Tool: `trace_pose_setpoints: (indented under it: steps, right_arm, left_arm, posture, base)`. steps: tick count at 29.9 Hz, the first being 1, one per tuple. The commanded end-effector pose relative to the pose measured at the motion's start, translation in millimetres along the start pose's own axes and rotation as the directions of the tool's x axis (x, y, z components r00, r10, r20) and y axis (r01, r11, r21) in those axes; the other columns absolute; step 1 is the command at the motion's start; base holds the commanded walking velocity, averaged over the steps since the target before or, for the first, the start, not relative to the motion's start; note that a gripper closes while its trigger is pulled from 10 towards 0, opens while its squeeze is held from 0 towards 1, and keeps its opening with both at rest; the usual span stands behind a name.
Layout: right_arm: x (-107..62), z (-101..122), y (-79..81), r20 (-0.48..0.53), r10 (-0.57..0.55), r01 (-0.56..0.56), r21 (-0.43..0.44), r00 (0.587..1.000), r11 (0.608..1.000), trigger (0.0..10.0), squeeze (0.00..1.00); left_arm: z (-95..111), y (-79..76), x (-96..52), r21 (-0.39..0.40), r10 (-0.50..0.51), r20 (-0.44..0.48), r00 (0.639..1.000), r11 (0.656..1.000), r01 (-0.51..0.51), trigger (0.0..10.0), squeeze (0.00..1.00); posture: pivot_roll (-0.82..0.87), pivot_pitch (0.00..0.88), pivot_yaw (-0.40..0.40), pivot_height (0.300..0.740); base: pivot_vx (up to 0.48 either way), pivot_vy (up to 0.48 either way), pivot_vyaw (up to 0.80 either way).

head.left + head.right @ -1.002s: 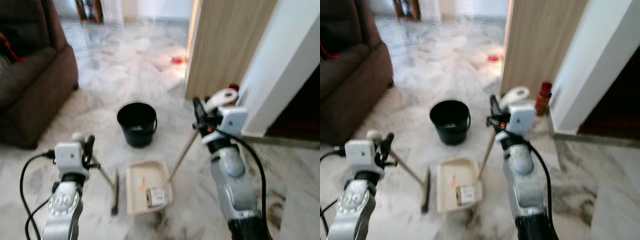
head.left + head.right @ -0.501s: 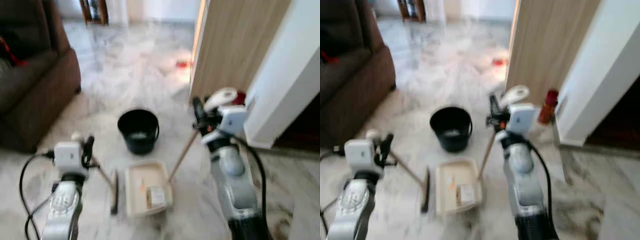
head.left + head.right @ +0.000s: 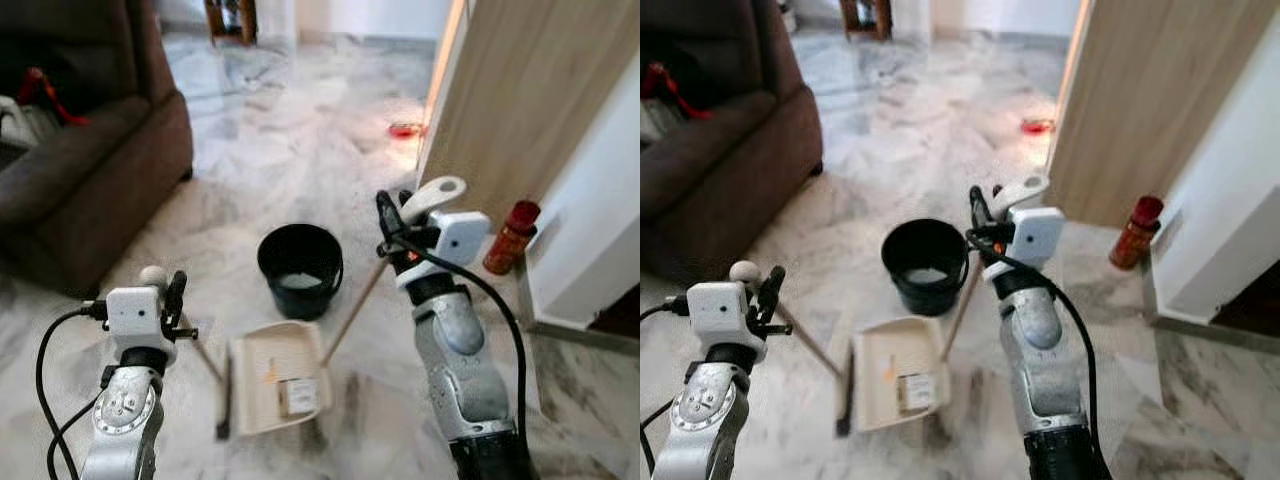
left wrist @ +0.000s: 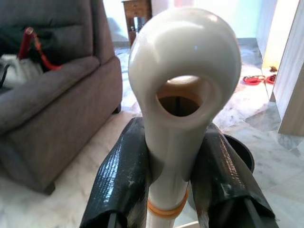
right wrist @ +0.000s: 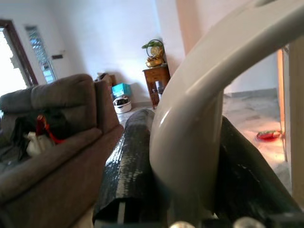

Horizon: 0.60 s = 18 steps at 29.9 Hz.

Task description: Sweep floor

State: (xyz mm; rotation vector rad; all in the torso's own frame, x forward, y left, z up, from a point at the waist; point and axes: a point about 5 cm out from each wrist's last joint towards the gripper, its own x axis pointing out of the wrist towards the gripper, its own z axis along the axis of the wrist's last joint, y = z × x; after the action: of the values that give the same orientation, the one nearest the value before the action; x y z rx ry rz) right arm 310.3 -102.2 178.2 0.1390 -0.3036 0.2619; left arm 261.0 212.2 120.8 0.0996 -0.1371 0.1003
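Your left gripper (image 4: 173,183) is pinched on the cream, looped top of the broom handle (image 4: 183,95), one black finger (image 4: 121,180) pressed to each side just above an orange band. From that grip the wooden shaft slants down to the dark broom head (image 3: 225,400), which rests on the marble floor (image 3: 290,150) just beside the dustpan's left edge.

Your right gripper (image 3: 390,222) is clamped on the cream grip of the dustpan handle (image 3: 432,196); its pole (image 3: 350,312) angles down to the middle of the dustpan's right edge.

The dustpan is a pale, shallow tray lying flat on the floor between your two arms, with a small boxy piece of litter (image 3: 298,396) and an orange scrap in it.

One black bucket (image 3: 300,268) stands just beyond the dustpan's far edge, something pale at its bottom.

Count one broom, one dustpan, one bucket, one red bottle (image 3: 508,238) by the wall, and one brown sofa (image 3: 90,170) along the floor's left side.
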Motion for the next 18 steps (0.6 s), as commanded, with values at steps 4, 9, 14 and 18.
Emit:
trace_pose_setpoints:
  steps: [4,9,14,18]
  right_arm:
    - [2.1,15,-0.9,0.074,-0.001,0.001,0.000,0.997,1.000,10.0,0.00]
    - [3.2,18,-1.1,0.084,-0.009,0.008,0.007,0.996,1.000,10.0,0.00]
    - [14.0,53,-4.3,0.220,-0.055,0.048,0.038,0.974,0.998,10.0,0.00]
    - [24.5,85,-8.9,0.325,-0.085,0.076,0.043,0.942,0.996,10.0,0.00]
  left_arm:
    - [10,-2.7,2.9,0.002,-0.013,0.056,0.998,1.000,0.013,10.0,0.00]
    - [10,-2.1,2.9,0.001,-0.011,0.057,0.998,1.000,0.011,10.0,0.00]
    - [10,-1.6,2.8,0.001,-0.009,0.060,0.998,1.000,0.009,10.0,0.00]
    - [11,-1.8,3.1,0.000,-0.011,0.060,0.998,1.000,0.011,10.0,0.00]
  posture:
    - [0.08,0.074,0.053,0.740]
    - [0.07,0.075,0.053,0.740]
    - [0.08,0.075,0.054,0.740]
    - [0.07,0.073,0.055,0.740]
  base:
    - [0.253,0.000,0.00]
    - [0.250,0.000,0.00]
    - [0.247,0.000,0.00]
    - [0.250,0.000,0.00]
